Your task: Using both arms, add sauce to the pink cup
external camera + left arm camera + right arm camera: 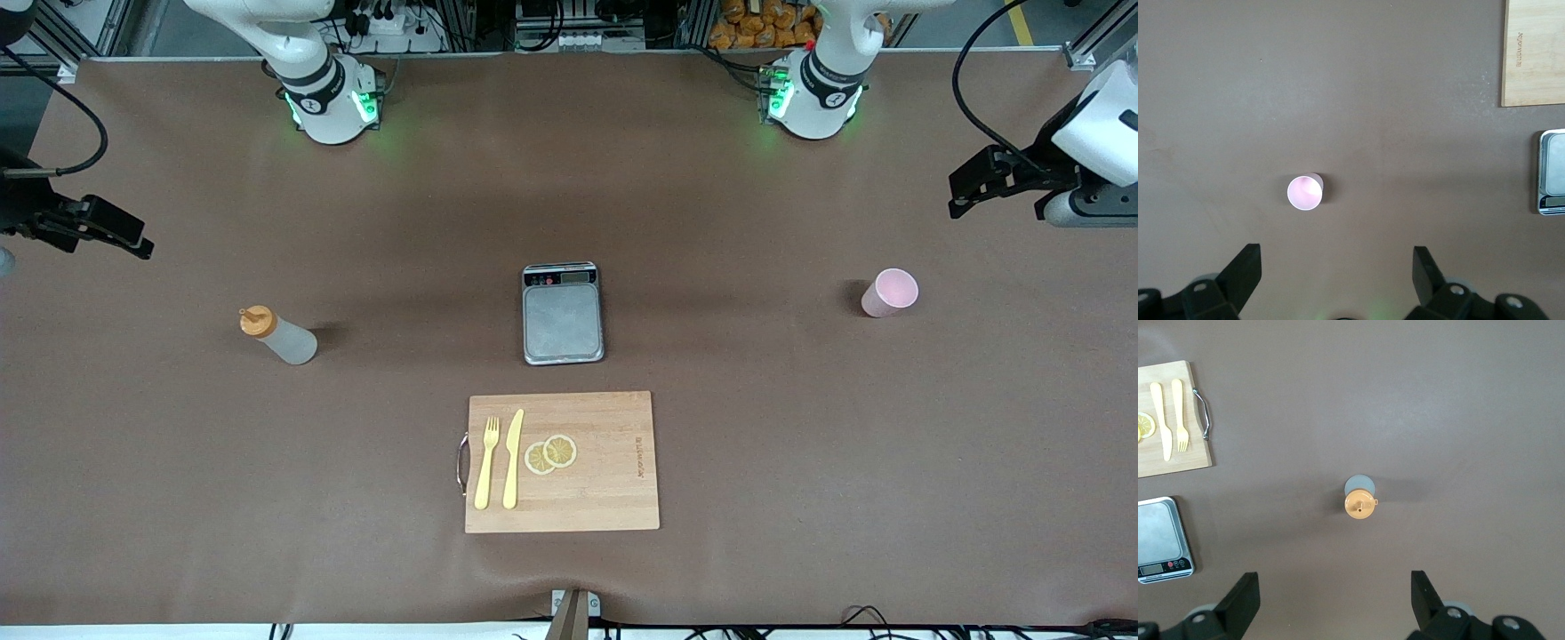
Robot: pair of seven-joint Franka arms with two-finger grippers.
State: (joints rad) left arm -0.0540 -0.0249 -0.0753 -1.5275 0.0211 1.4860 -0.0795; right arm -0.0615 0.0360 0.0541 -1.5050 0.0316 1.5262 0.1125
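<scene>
The pink cup (889, 292) stands upright on the brown table toward the left arm's end; it also shows in the left wrist view (1305, 193). The translucent squeeze bottle (280, 338) with an orange nozzle cap stands toward the right arm's end, and shows from above in the right wrist view (1360, 500). My left gripper (965, 191) hangs high over the table's end near the cup, open and empty (1336, 260). My right gripper (133, 240) hangs high over the other end near the bottle, open and empty (1333, 583). No sauce shows outside the bottle.
A grey scale (563, 313) lies at the table's middle. A wooden cutting board (613, 498) with a metal handle lies nearer the front camera, carrying a yellow fork (485, 462), a yellow knife (512, 458) and two lemon slices (551, 453).
</scene>
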